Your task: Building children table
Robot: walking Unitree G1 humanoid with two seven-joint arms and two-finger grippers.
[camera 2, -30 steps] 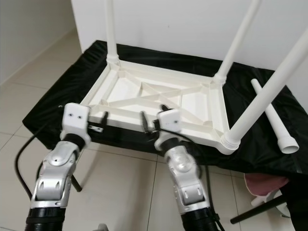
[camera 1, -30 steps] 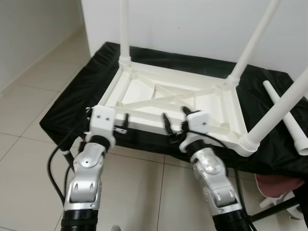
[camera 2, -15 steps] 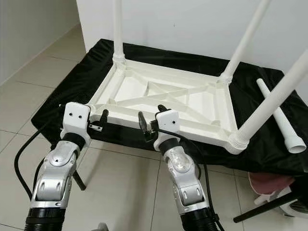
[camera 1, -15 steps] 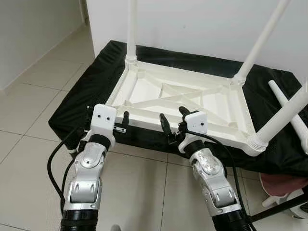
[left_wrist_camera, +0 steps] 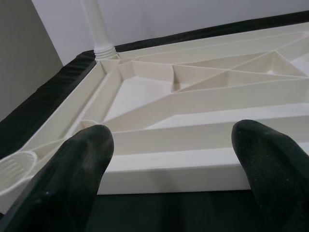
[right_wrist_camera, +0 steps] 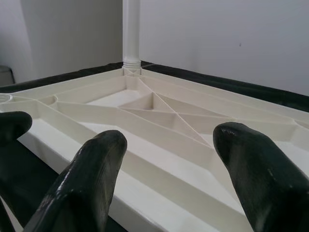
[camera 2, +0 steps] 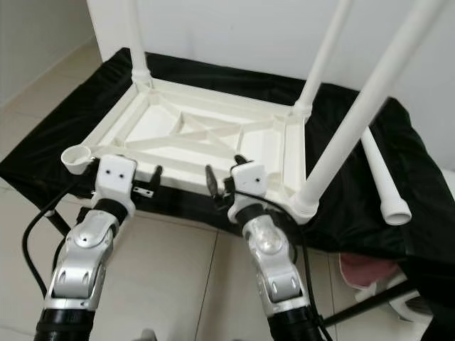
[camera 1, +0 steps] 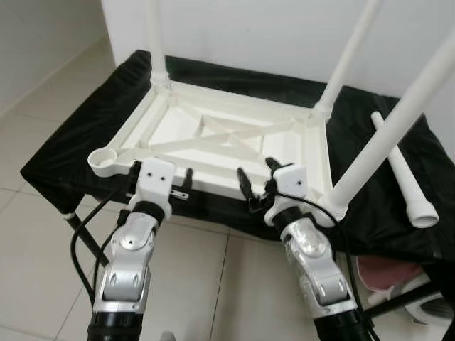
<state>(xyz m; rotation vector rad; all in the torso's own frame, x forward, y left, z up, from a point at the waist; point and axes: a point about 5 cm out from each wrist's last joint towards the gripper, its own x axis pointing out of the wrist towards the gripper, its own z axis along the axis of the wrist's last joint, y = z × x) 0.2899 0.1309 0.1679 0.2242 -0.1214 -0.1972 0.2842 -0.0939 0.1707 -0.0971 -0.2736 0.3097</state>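
Note:
A white plastic children's table [camera 1: 213, 183] lies upside down on a black-covered stand [camera 1: 67, 145]. Three white legs stand up from it: far left [camera 1: 155, 42], far right [camera 1: 348, 57] and near right [camera 1: 398, 121]. The near-left corner socket [camera 1: 105, 160] holds nothing. A loose leg [camera 1: 399, 169] lies on the cloth to the right. My left gripper [camera 1: 161, 172] is open just in front of the table's near rim [left_wrist_camera: 183, 166]. My right gripper [camera 1: 256, 174] is open beside it, facing the same rim [right_wrist_camera: 159, 179]. Neither holds anything.
Tiled floor [camera 1: 35, 234] spreads below and to the left of the stand. A white wall [camera 1: 249, 28] rises behind it. A pink object [camera 1: 384, 271] and a black stand leg [camera 1: 398, 302] sit low on the right. A black cable [camera 1: 79, 238] hangs by my left arm.
The whole picture has shifted left, so the camera has moved; the empty near-left socket has come into view. Both grippers stay open at the near rim.

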